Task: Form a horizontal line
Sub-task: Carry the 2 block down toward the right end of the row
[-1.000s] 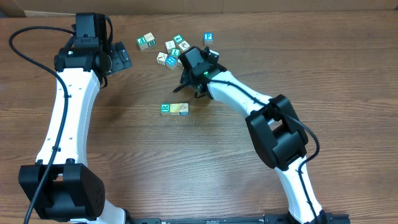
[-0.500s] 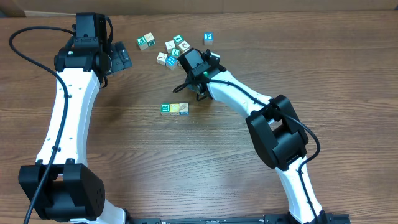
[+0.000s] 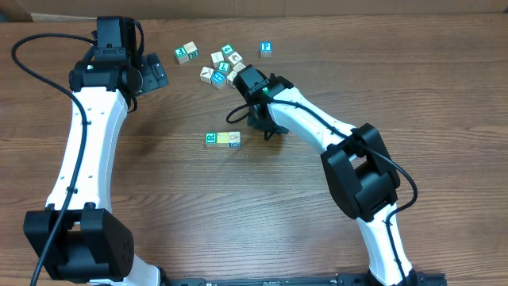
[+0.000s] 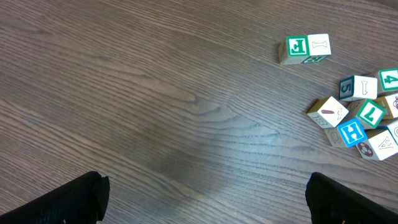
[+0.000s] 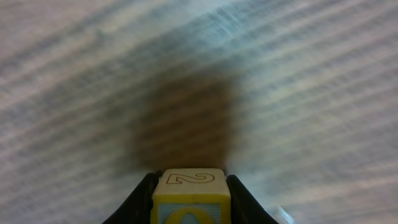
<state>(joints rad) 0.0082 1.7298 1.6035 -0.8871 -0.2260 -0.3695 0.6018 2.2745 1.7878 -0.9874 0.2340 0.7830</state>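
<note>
yellow block (image 5: 190, 186), outlined 2, between right fingers (image 5: 138, 200)

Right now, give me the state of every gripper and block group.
Left gripper, open, empty.
Right gripper, shut on the 2 block.
2 block, clamped, upright.
Started row, blocks touching, lying flat.
Loose pile, jumbled, some blocks tilted.
</note>
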